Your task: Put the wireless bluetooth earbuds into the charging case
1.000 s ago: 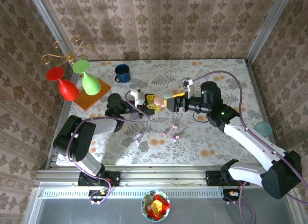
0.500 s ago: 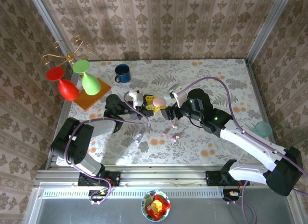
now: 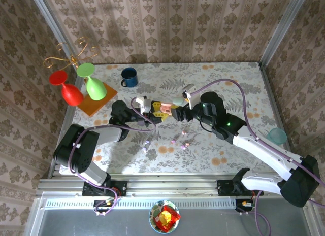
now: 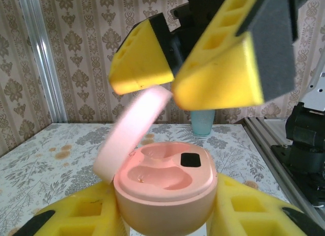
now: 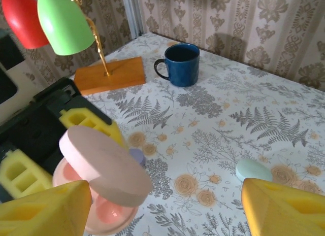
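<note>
My left gripper (image 4: 165, 218) is shut on a pink egg-shaped charging case (image 4: 165, 182), held upright with its lid (image 4: 133, 130) swung open. Both cavities inside look empty. In the top view the case (image 3: 165, 108) sits between the two grippers. My right gripper (image 5: 165, 208) is open, its yellow fingers (image 4: 218, 68) hovering just above the lid, both near its raised edge. Several tiny earbuds (image 3: 185, 143) lie scattered on the tablecloth in front of the grippers, with two more (image 3: 147, 144) to the left.
A mint case (image 5: 253, 170) and a purple case (image 5: 136, 156) lie on the table near the pink one. A blue mug (image 3: 129, 77) and a wooden stand (image 3: 96, 100) with red and green glasses stand at the back left. A teal cup (image 3: 278, 135) sits at the right edge.
The right gripper has turned, staying just above the pink case. The left gripper has held the case almost still.
</note>
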`<state>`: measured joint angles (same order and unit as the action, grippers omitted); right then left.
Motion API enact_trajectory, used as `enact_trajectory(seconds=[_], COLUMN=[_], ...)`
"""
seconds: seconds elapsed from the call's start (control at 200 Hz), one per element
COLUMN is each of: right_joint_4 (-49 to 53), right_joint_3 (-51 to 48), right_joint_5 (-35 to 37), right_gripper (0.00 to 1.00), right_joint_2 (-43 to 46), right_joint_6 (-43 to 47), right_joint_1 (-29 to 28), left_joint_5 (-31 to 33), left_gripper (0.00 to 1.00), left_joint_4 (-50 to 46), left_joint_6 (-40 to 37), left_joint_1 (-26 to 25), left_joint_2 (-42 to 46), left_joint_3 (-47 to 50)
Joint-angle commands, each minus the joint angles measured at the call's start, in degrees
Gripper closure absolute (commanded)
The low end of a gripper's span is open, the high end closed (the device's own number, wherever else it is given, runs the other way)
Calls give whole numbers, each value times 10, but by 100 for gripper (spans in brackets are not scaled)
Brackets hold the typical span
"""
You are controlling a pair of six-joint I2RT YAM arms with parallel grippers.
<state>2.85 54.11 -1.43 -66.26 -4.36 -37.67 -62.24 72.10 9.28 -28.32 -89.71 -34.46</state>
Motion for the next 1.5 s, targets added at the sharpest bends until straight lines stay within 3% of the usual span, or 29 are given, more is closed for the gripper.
enact_trajectory(seconds=[0.0, 0.24, 0.49, 0.725, 0.88, 1.215, 1.495], right_joint_4=[-6, 1, -43, -60, 14, 175, 274], right_joint_3=[10, 26, -31, -135, -148, -94, 0], right_joint_5=[27, 12, -68, -84, -66, 104, 270], right_gripper=[22, 22, 22, 23, 25, 26, 26], right_joint_2=[-4, -17, 46, 108, 98, -14, -158], right_joint_6=[-18, -35, -39, -159, -205, -157, -145], right_joint_1=[8, 17, 31, 109, 121, 43, -56], left_joint_5=[-31, -30, -4, 33, 46, 67, 98], left_gripper=[69, 69, 70, 69, 70, 70, 70], left_joint_4=[21, 21, 22, 21, 21, 20, 20], left_joint_6=[-7, -2, -17, -29, -29, -25, -31], left_joint_1=[-1, 0, 16, 46, 54, 144, 178], left_joint_2=[17, 21, 19, 29, 38, 49, 72], left_joint_3=[2, 5, 17, 32, 39, 66, 79])
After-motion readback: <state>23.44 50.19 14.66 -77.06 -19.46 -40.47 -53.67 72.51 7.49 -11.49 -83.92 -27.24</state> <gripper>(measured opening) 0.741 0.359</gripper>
